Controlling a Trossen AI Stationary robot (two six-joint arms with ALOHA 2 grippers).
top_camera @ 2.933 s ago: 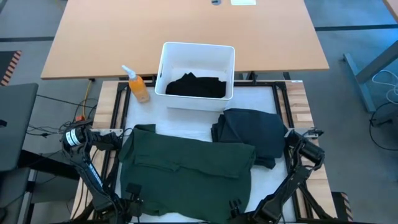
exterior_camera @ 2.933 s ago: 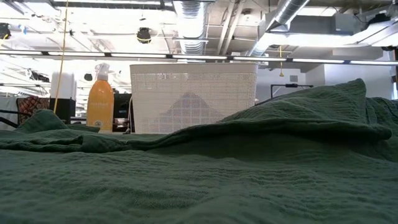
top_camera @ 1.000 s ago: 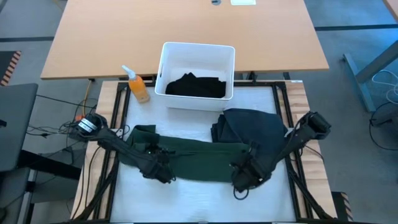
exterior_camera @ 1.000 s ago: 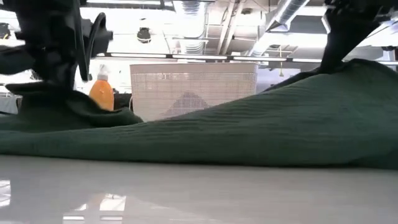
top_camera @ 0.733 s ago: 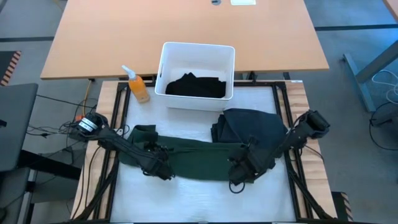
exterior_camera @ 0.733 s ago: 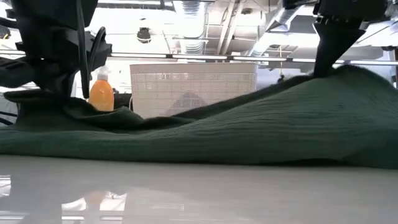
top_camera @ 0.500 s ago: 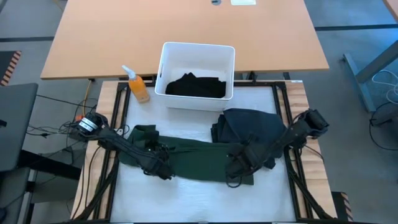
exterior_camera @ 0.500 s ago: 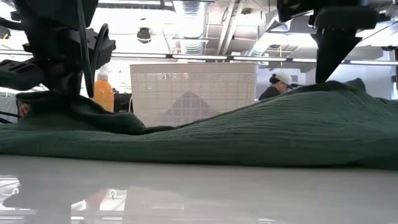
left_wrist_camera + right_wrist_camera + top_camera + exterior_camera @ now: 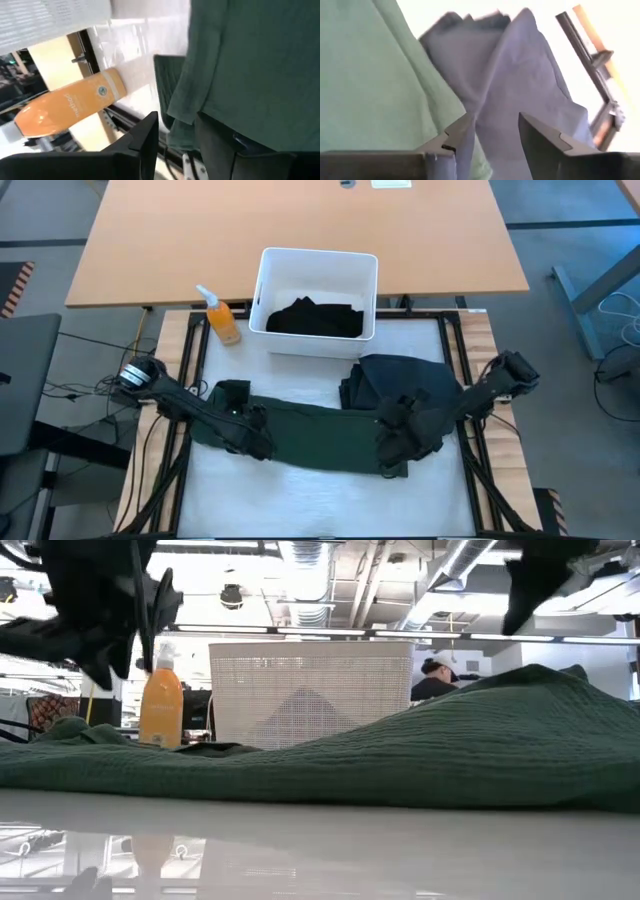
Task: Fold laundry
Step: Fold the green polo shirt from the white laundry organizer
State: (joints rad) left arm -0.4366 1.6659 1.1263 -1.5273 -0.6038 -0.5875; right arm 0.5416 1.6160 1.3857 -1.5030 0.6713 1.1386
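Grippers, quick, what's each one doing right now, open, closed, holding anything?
Left gripper: open, holding nothing, over the green shirt.
Right gripper: open, holding nothing.

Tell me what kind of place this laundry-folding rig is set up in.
Probably an open industrial lab or workshop. The low view shows exposed ceiling ducts and pipes and a person working far behind the white perforated plastic bin; the high view shows a long bare wooden workbench.

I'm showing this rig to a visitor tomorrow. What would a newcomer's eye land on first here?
First, the dark green garment lying as a long folded band across the white table, with the left end effector and right end effector open above its two ends. Next, the white bin holding a black garment, an orange spray bottle beside it, and a dark charcoal garment on the right.
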